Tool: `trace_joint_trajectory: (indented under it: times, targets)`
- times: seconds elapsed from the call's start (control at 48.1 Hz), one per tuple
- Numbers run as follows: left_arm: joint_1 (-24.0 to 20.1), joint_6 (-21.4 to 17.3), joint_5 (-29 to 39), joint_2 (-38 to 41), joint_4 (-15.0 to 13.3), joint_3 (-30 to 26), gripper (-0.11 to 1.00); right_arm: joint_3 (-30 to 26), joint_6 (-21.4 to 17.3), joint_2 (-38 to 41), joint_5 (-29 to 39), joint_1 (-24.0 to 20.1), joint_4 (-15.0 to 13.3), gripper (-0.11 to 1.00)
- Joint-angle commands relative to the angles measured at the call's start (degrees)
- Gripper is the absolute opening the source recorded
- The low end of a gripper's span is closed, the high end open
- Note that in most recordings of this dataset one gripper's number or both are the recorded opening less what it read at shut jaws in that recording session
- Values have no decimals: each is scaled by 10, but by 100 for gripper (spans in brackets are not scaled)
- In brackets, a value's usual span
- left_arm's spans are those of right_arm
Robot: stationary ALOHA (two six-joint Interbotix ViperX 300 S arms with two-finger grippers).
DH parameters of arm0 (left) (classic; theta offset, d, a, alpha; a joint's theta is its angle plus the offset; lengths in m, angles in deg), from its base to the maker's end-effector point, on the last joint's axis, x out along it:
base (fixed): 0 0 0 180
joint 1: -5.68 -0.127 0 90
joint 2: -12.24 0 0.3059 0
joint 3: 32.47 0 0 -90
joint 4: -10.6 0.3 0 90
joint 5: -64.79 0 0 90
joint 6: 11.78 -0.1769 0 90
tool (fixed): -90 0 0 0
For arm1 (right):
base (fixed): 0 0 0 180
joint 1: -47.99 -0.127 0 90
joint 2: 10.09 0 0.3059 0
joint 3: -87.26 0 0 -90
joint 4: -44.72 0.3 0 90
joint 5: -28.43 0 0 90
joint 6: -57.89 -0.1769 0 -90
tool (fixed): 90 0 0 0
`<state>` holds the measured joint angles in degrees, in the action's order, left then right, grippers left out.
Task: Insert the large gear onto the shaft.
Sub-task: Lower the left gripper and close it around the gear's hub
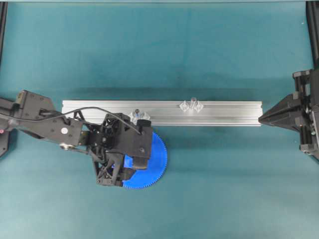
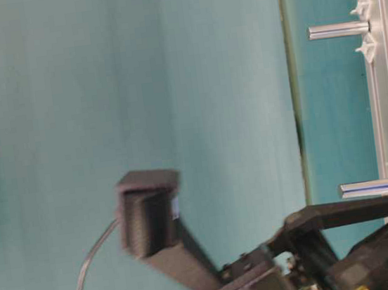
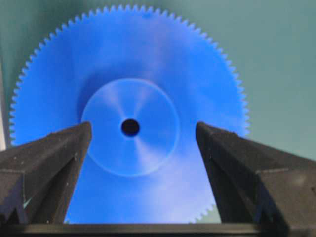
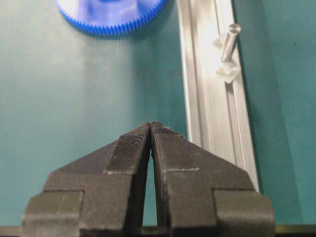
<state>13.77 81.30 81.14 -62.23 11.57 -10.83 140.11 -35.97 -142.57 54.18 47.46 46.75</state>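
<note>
The large gear (image 3: 129, 123), a flat bright-blue plastic disc with fine teeth round its rim, a raised round hub and a small dark centre hole, lies flat on the teal table surface (image 1: 209, 194), just in front of the long silvery aluminium rail (image 1: 224, 113) that runs across the middle of the table. In the overhead view only its right and front arc (image 1: 158, 164) shows; the rest is hidden under the black left gripper (image 1: 130, 163). In the left wrist view that gripper's two dark fingers (image 3: 47, 163) stand wide apart, one on each side of the hub, with blue disc visible between them and clear of both, so the jaws are released and grasp nothing.

On the rail stand two thin silvery pins with small clear diamond-shaped blocks at their feet. The shaft (image 1: 193, 101), the taller one, rises near the middle of the rail, well apart from the gear. The shorter pin (image 1: 135, 112) stands towards the rail's left end, just beside the left gripper's body.

The black right gripper (image 4: 150, 126) hangs at the rail's right end (image 1: 259, 119), near the table's right edge. Its fingertips (image 4: 133, 143) are pressed together, clenched on nothing, well apart from gear and shaft.
</note>
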Motion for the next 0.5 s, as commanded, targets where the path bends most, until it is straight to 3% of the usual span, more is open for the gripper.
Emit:
trace_joint_trajectory:
  times: [0.0,0.208,0.478]
  targets:
    - [-12,1,-4,-3,2,-18,90,-8,-2,4,-3,-2,0,13]
    - [-28,0,-1,1,1,-21,90,-7,-2,4,-3,-3,0,13]
    - [-16,4,0,11,1,-25,90,-6,-3,0,-3,-6,0,13]
